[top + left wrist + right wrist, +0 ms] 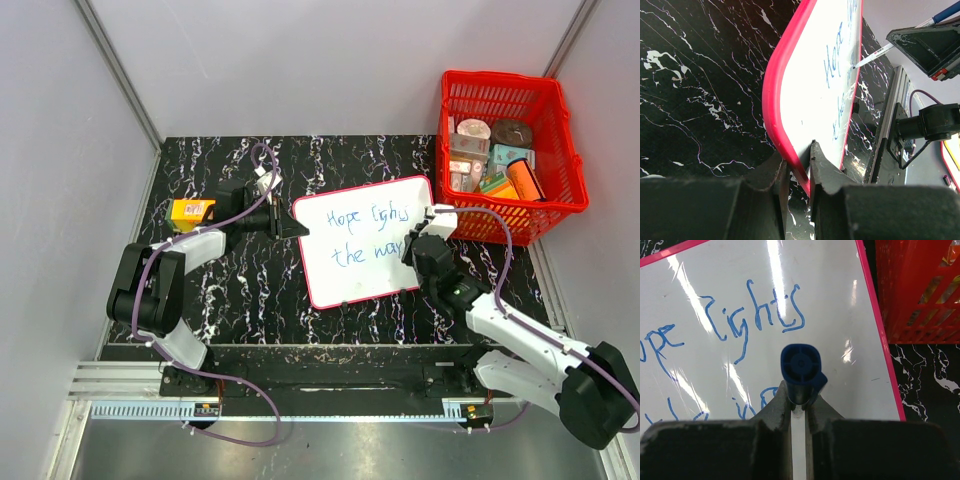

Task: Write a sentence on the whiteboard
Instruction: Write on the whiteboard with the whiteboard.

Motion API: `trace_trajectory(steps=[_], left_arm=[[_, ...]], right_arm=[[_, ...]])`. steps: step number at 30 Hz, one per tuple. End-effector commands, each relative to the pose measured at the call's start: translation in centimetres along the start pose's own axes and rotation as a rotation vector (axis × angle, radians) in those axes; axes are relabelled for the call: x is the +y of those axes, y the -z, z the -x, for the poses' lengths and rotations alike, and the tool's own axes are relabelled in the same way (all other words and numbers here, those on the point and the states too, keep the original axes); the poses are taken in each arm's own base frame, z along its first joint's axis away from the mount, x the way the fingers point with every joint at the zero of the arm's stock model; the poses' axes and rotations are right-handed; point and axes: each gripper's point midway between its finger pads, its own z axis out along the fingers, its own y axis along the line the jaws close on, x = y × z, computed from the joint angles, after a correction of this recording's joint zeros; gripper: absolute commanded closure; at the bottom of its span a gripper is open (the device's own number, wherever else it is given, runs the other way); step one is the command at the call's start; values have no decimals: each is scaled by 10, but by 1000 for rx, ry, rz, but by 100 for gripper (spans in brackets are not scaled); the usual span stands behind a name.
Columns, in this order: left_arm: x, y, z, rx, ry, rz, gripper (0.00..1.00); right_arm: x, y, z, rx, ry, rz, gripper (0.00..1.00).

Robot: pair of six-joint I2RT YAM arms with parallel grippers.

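Note:
The whiteboard [350,275] with a red-pink frame lies tilted on the black marbled table. Blue handwriting, the sentence [368,233], reads "Hope lights" above "the way"; it also shows in the right wrist view [747,315]. My left gripper [283,222] is shut on the board's left edge; in the left wrist view the frame [775,100] runs between its jaws [799,165]. My right gripper [422,240] is shut on a blue-capped marker [800,367], held over the board's right side. The marker tip [856,65] touches the board near the words.
A red basket [520,215] with several packaged items stands right of the board, close to my right gripper. A yellow box [192,211] lies on the table by the left arm. Grey walls enclose the table on the left and back.

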Motion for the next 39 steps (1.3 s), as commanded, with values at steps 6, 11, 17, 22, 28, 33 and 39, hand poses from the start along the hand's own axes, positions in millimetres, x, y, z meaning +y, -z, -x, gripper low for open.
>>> trace_trajectory(steps=[6, 11, 17, 22, 28, 33, 39], left_arm=[[32, -11, -17, 34, -123, 126, 100], [32, -11, -16, 34, -123, 127, 100], [32, -11, -15, 31, -125, 128, 100], [32, -11, -15, 29, -126, 132, 100], [31, -9, -14, 26, -133, 138, 100], [31, -7, -12, 22, -139, 151, 100], [24, -3, -7, -6, -174, 142, 88]], right_arm=[[-6, 5, -15, 46, -5, 0, 100], [-6, 6, -14, 47, -6, 7, 100], [1, 22, 18, -46, -63, 80, 100], [3, 48, 60, -157, -113, 142, 100], [-7, 73, 91, -232, -152, 150, 100], [-11, 73, 89, -229, -143, 130, 100], [-12, 69, 81, -207, -138, 122, 100]])
